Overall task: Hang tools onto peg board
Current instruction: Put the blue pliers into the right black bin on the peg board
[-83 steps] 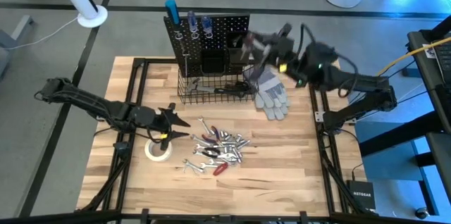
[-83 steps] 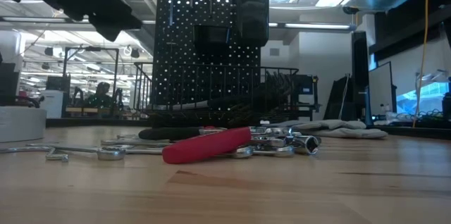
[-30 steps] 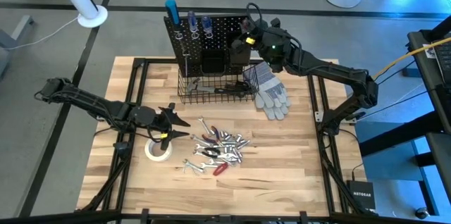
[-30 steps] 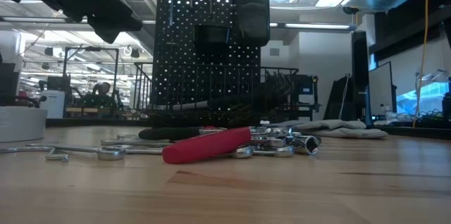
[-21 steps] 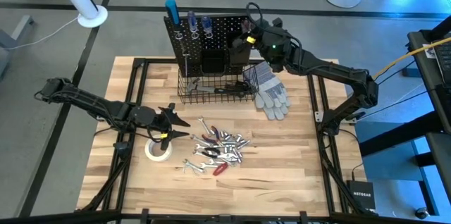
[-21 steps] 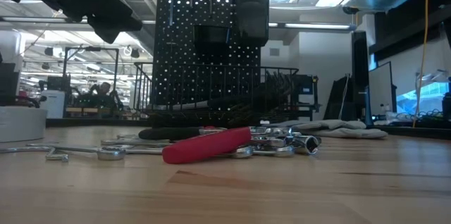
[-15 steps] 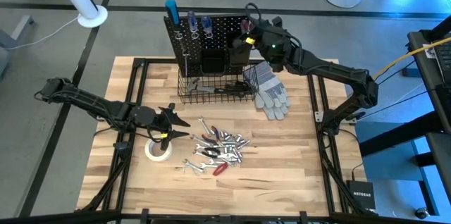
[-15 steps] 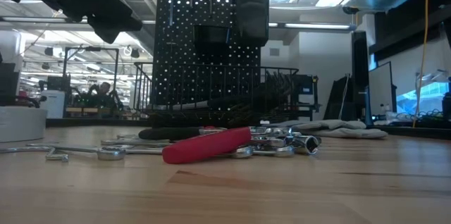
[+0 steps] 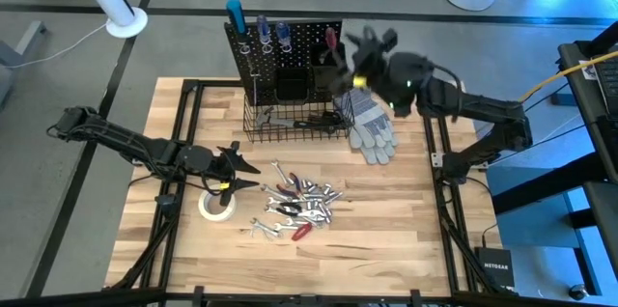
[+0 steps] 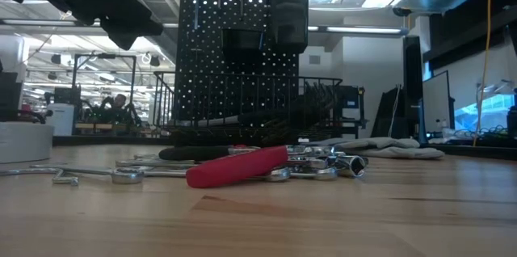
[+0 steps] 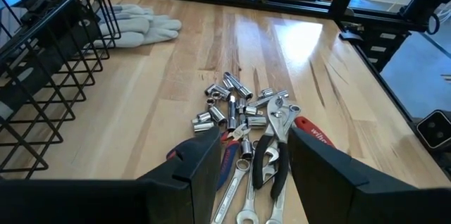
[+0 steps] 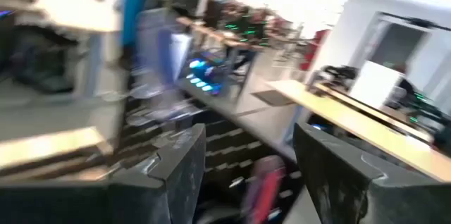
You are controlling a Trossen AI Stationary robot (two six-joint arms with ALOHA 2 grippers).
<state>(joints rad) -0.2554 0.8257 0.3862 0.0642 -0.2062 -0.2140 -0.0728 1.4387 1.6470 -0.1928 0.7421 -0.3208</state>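
Hovering right tool [image 9: 350,56], fingers spread, empty, just beside peg board [image 9: 290,41] (red-handled tool [image 9: 329,39] apparently hung there).

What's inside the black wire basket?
The wire basket at the foot of the peg board holds some dark tools, maybe pliers, seen through its mesh. What lies at the very bottom can't be made out.
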